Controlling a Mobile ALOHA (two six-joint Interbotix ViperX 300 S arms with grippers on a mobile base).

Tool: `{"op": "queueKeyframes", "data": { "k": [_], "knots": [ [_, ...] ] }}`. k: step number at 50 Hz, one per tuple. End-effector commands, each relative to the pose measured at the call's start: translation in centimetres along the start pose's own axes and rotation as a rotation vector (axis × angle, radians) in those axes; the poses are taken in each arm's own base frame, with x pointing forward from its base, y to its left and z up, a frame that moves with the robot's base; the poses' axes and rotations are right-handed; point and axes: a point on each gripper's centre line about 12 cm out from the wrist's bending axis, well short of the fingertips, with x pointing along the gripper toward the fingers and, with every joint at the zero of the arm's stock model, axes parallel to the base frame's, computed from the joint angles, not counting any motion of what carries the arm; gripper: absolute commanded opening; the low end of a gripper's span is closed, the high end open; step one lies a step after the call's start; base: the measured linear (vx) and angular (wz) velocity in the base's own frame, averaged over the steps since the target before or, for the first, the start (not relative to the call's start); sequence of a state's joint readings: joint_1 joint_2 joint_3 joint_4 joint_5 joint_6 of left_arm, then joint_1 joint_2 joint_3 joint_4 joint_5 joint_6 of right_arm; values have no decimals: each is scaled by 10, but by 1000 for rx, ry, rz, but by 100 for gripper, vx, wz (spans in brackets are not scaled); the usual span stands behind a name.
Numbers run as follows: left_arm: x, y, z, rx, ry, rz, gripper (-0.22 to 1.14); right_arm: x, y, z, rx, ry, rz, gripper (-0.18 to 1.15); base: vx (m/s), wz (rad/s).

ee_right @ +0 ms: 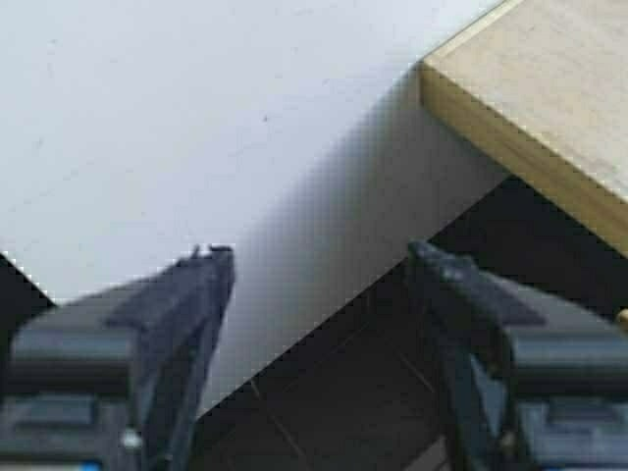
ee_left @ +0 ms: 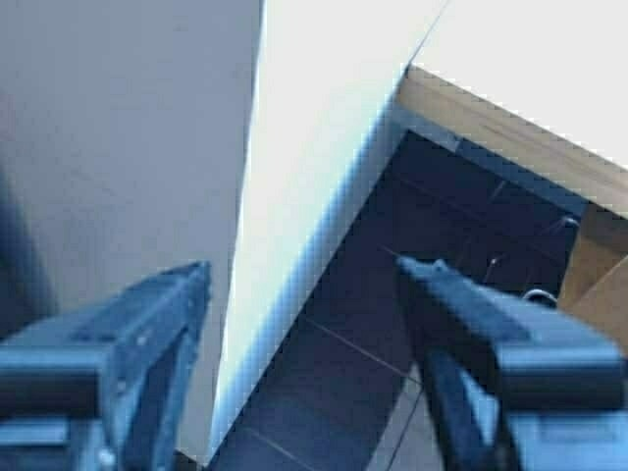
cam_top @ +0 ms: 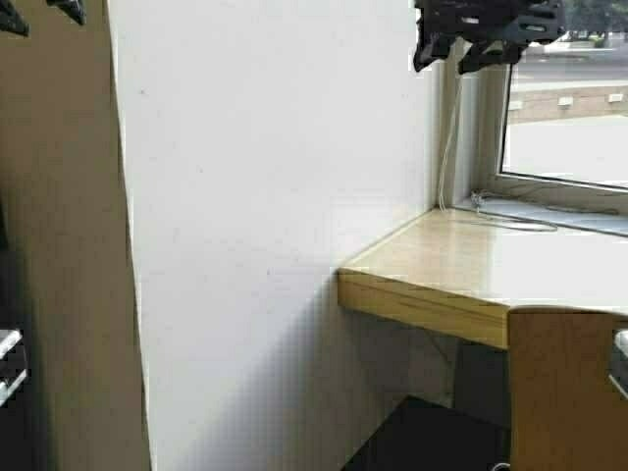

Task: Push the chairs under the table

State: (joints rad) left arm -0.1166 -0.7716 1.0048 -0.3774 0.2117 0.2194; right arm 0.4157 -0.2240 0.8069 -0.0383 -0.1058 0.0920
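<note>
The table (cam_top: 442, 270), with a pale glossy top and a tan wood front edge, juts from the white wall at the right of the high view. One tan plywood chair (cam_top: 564, 392) stands in front of it at the bottom right; only part of its backrest shows, overlapping the table's edge. My right gripper (cam_top: 446, 61) shows high above the table's far end. It is open and empty in the right wrist view (ee_right: 322, 257), aimed at the table corner (ee_right: 530, 98). My left gripper (ee_left: 304, 275) is open and empty, pointing at the floor beside the table (ee_left: 510, 137) and chair (ee_left: 601, 257).
A white wall (cam_top: 275, 196) fills the middle, close ahead, with a tan pillar (cam_top: 59, 245) to its left. A window (cam_top: 569, 118) runs behind the table, and a thin cord (cam_top: 510, 222) lies on the sill. Dark tiled floor (cam_top: 422, 437) shows under the table.
</note>
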Motion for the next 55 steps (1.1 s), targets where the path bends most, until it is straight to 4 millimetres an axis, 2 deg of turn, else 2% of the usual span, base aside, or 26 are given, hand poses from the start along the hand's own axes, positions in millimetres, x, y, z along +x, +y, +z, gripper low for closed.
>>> {"op": "queueKeyframes", "data": {
  "k": [1, 10, 17, 28, 39, 50, 55],
  "knots": [
    [1, 1, 2, 5, -28, 7, 91, -1, -1, 16, 5, -46, -1, 89, -26, 8],
    [3, 2, 0, -4, -26, 12, 91, 7, 0, 17, 9, -38, -1, 89, -26, 1],
    [5, 4, -9, -13, -19, 21, 91, 13, 3, 30, 13, -60, 7, 89, -31, 0],
    [5, 4, -4, -11, -46, 25, 91, 12, 4, 25, 13, -33, 7, 89, -36, 12],
    [9, 7, -3, -12, -61, 37, 91, 21, 4, 20, 16, -7, 7, 89, -35, 13],
    [8, 7, -5, -22, -68, 37, 91, 13, 5, 14, 13, 20, 8, 89, -39, 12],
    [7, 7, -5, -26, -71, 38, 91, 11, 5, 18, 16, 10, 7, 89, -40, -6]
  ]
}}
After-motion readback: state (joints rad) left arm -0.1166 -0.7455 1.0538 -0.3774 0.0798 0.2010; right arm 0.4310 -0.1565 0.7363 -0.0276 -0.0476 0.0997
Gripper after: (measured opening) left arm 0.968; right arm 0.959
